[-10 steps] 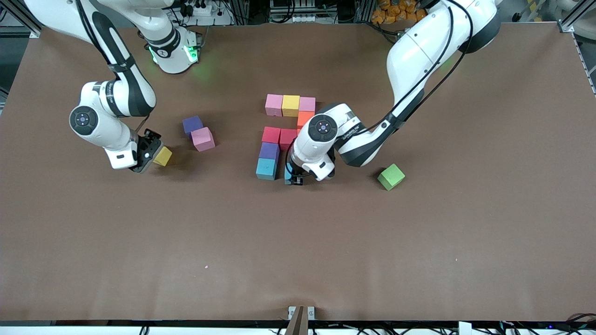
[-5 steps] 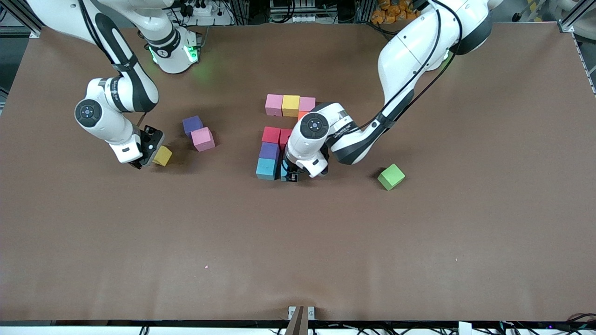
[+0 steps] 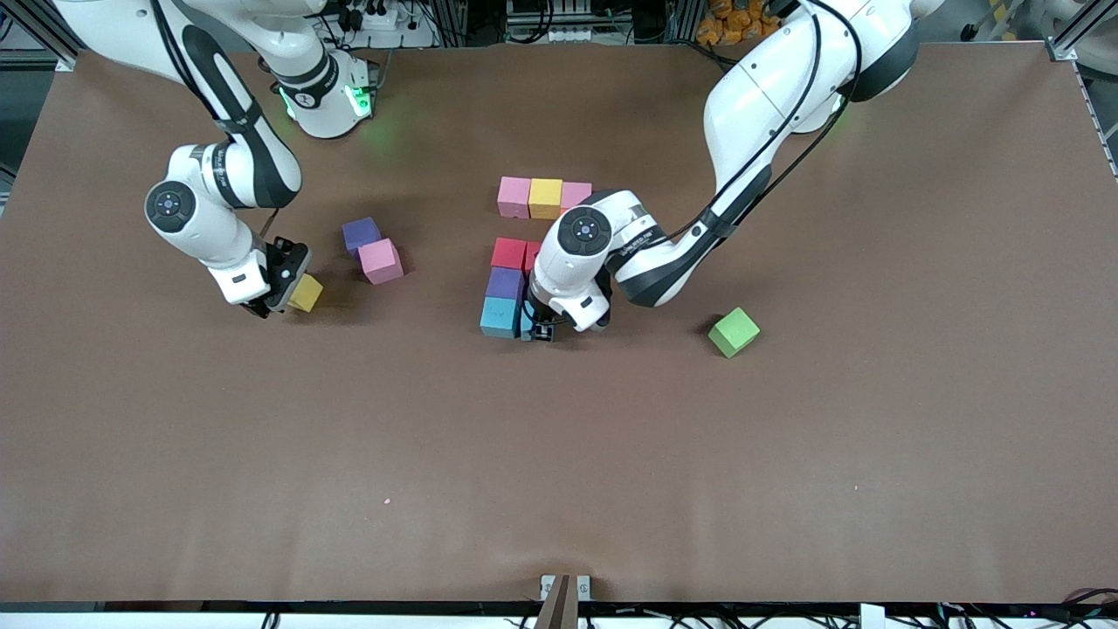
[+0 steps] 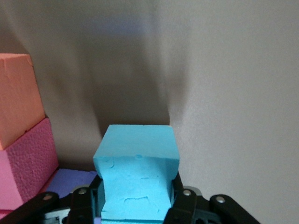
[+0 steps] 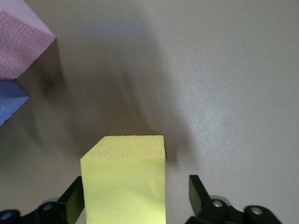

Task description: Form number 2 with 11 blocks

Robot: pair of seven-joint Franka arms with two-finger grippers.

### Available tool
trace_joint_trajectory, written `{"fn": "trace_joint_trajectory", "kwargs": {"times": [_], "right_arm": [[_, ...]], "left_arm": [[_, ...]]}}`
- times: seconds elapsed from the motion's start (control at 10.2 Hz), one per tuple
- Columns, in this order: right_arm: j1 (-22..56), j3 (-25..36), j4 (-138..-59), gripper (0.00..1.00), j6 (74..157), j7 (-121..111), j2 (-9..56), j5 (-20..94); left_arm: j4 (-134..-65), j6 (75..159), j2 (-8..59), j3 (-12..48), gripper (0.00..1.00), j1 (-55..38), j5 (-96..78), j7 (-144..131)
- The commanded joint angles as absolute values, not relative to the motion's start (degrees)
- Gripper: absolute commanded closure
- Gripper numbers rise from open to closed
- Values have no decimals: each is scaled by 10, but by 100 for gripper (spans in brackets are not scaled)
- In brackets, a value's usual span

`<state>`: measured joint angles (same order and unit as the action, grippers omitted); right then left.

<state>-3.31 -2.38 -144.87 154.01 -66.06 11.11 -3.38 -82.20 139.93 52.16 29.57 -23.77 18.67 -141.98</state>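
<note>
The number 2 stands partly built mid-table: a pink (image 3: 514,196), yellow (image 3: 545,198), pink (image 3: 576,194) bar, then red (image 3: 508,253), purple (image 3: 505,283) and light blue (image 3: 500,317) blocks. My left gripper (image 3: 540,332) is shut on a second light blue block (image 4: 138,158), low beside the first. An orange block (image 4: 16,100) shows clearly only in the left wrist view. My right gripper (image 3: 288,295) is open around a loose yellow block (image 3: 308,293), (image 5: 126,182), with a gap at one finger.
A dark purple cube (image 3: 361,234) and a pink cube (image 3: 381,260) lie between the yellow block and the digit. A green cube (image 3: 734,332) sits alone toward the left arm's end. The left arm's wrist covers part of the digit.
My left gripper has carried its light blue block sideways up against the digit's blue block. The right gripper has shifted slightly at the yellow block and its fingers have narrowed.
</note>
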Motion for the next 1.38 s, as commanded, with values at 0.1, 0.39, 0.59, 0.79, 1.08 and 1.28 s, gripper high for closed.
{"fn": "trace_joint_trajectory", "kwargs": {"times": [0.1,0.39,0.59,0.79,1.08,1.28], "right_arm": [[-39,-29,-1457,43,1562,-672,116,-34],[-40,-31,-1450,60,1560,-678,108,-34],[-40,-38,-1430,62,1550,-704,95,-34],[-39,-49,-1408,62,1537,-703,91,-33],[-37,-51,-1381,61,1534,-715,92,-34],[-37,-51,-1370,61,1526,-718,98,-34]], "left_arm": [[-804,1412,531,287,70,-251,176,-1426],[-804,1413,534,276,70,-262,176,-1425],[-802,1421,536,264,63,-272,176,-1423],[-802,1422,535,261,63,-272,176,-1422],[-802,1422,535,261,59,-273,176,-1422],[-802,1422,535,261,18,-273,178,-1418]]}}
